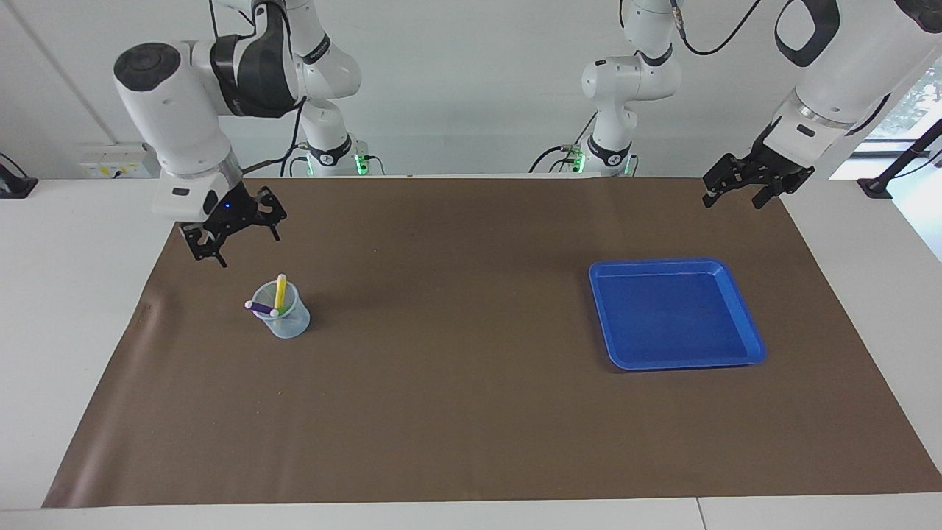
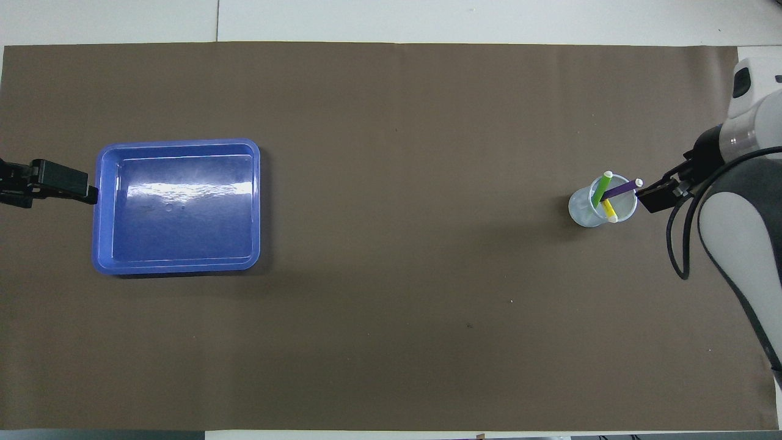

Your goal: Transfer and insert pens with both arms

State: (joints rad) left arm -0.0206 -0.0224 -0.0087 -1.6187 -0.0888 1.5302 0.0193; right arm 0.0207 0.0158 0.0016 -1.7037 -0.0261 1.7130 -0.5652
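Right gripper (image 1: 234, 234) hangs in the air, fingers spread, grasping nothing, over the brown mat (image 1: 456, 383) at the right arm's end of the worktop (image 1: 73, 309). Just below it, a little toward the middle of the worktop, stands a clear cup (image 1: 283, 318). All three pens are in the cup: yellow pen (image 1: 280, 289) near upright, purple pen (image 1: 259, 308) leaning with its cap past the rim, green pen (image 2: 602, 188) leaning too, clear only in the overhead view. Nothing touches the cup.

Well apart, toward the left arm's end, a blue tray (image 1: 745, 316) lies flat on the mat. Left gripper (image 1: 737, 191) is raised, fingers spread, grasping nothing. It hangs high above the tray.
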